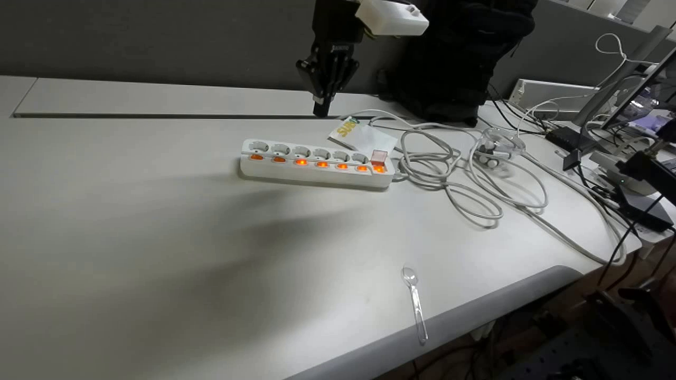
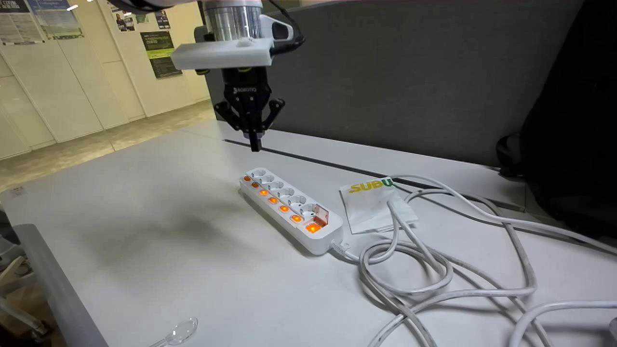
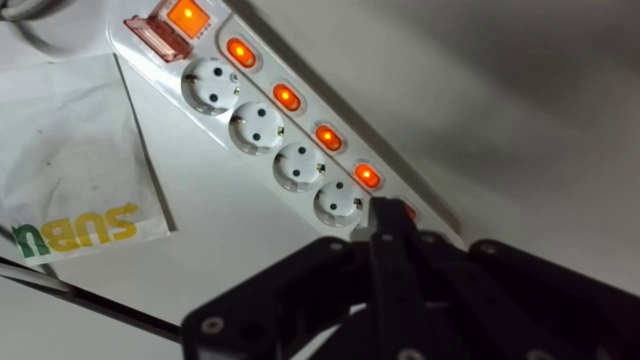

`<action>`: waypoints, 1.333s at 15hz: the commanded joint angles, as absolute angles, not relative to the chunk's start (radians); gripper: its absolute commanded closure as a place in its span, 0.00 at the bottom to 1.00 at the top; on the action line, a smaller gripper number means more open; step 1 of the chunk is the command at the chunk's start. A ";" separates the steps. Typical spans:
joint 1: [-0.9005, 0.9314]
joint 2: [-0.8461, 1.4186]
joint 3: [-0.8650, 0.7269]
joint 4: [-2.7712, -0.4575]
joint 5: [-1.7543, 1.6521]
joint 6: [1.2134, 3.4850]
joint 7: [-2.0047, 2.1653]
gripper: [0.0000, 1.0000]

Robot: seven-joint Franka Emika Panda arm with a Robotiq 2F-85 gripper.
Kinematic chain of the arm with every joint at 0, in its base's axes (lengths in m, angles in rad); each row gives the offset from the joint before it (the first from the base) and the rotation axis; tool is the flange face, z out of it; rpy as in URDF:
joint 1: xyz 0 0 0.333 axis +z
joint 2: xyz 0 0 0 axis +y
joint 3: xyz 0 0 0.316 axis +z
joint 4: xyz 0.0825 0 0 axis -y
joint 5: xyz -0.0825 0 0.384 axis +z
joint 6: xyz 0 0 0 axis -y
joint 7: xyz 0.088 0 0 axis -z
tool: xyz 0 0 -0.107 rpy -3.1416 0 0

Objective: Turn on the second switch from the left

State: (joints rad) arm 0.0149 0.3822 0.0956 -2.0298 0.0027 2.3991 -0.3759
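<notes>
Nearest the camera in an exterior view, see a clear spoon (image 1: 414, 298) partly over the grey table edge (image 1: 475, 314) and, well beyond, a white power strip (image 1: 317, 176) with the second switch from the left (image 1: 279, 159) duller than the five to its right. In an exterior view, find that spoon cut off in front, a paper packet (image 2: 368, 207) near the strip, and the gripper (image 2: 255, 145) hanging above the strip's far end. In the wrist view, meet its fingers (image 3: 385, 215), drawn together narrow (tip beside tip), partly hiding that switch.
</notes>
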 commanded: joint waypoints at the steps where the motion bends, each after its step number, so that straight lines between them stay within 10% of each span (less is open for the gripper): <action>1: 0.044 0.439 0.100 -1.982 -0.005 2.430 -0.281 1.00; 20: 0.257 0.556 -0.049 -1.985 -0.202 2.626 0.168 1.00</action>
State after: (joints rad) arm 0.2411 0.5508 -0.0338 -1.9939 -0.1828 2.6341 0.1038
